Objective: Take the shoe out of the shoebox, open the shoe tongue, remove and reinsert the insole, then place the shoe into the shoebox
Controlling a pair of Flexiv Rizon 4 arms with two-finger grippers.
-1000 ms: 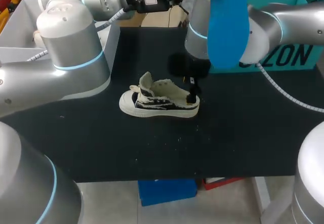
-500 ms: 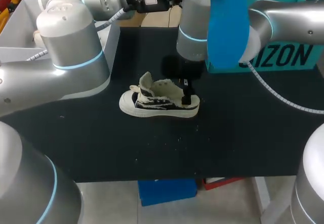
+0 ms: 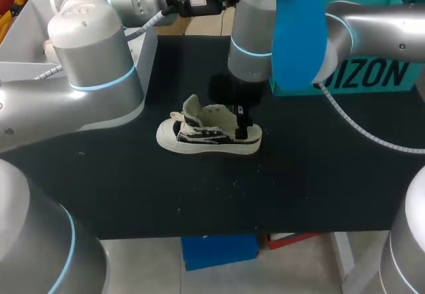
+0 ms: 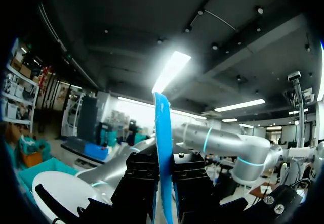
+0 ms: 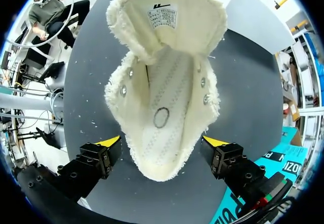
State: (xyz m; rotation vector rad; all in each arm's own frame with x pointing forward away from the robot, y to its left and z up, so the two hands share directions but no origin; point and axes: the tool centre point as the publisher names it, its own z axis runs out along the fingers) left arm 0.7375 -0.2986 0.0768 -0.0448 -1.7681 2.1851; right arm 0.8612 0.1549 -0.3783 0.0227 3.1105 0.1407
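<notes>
You've got the left gripper (image 4: 164, 183) clamped on the blue insole (image 3: 299, 35), parked up high out of the way, while the right gripper (image 5: 162, 144) sits wide open, gripping nothing, either side of the sneaker (image 3: 209, 133)'s heel on the table (image 3: 319, 174), I'd guess to steady it for reinsertion.

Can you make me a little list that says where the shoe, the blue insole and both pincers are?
shoe: upright on the black table, tongue pulled open
insole: blue, held high above the table
left pincer: shut on the insole
right pincer: open, one finger on each side of the shoe's heel, not touching
shoebox: teal, at the table's far right
</notes>
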